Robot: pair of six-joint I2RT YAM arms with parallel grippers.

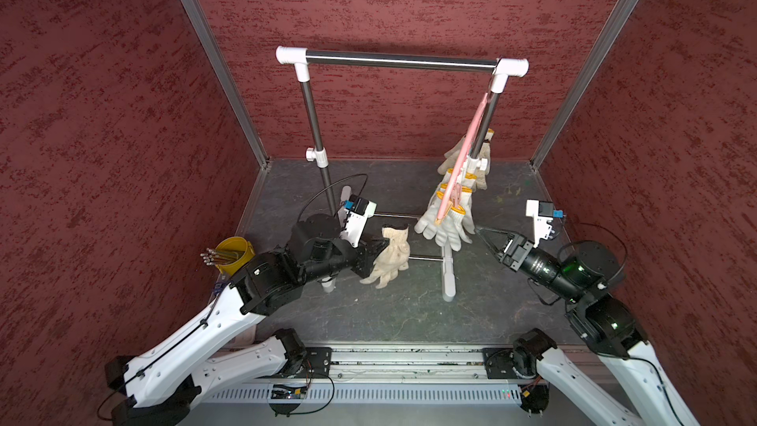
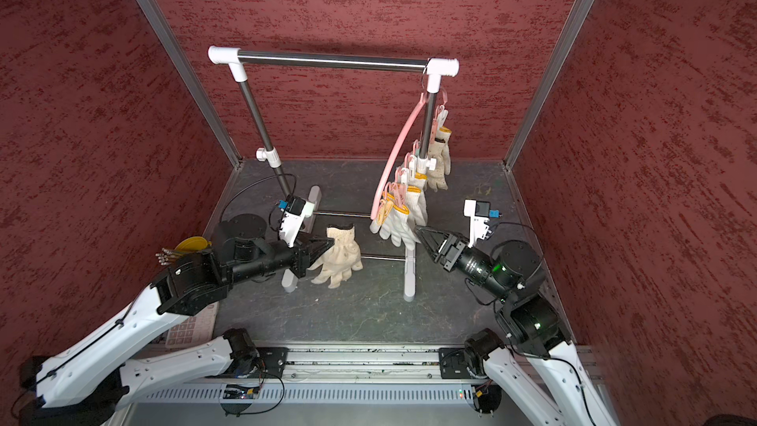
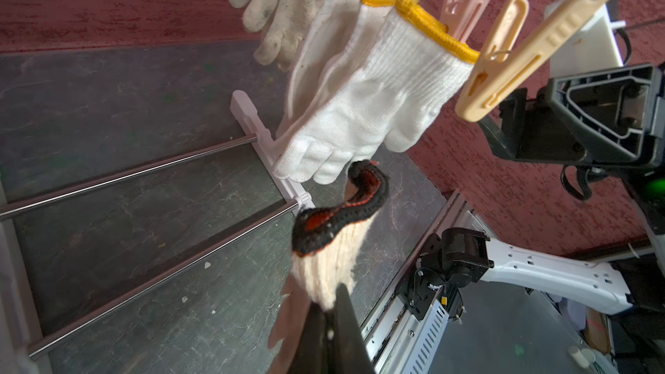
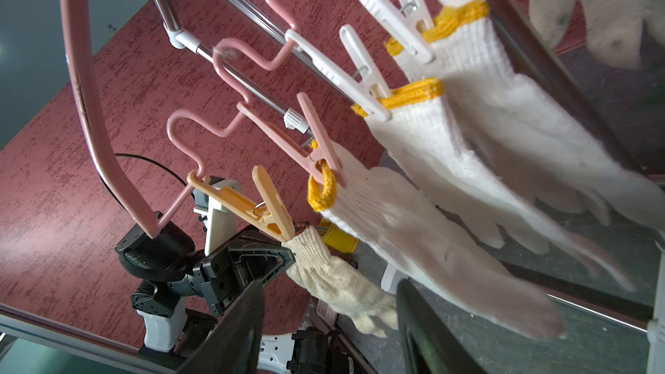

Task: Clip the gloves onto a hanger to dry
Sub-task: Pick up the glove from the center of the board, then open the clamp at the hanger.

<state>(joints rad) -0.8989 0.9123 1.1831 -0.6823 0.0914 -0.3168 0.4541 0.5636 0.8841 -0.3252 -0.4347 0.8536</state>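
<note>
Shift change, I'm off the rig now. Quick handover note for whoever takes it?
Left gripper: shut on the beige glove, held in the air, short of the hanger.
Right gripper: open, empty, beside the clipped gloves.
The hanger hangs from the rack at its end.
Done: at least four gloves clipped.
Left: beige glove into the free orange end clip.

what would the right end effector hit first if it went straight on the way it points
Probably the white hanging gloves, whose fingertips dangle just ahead of the right end effector, though depth is unclear.
</note>
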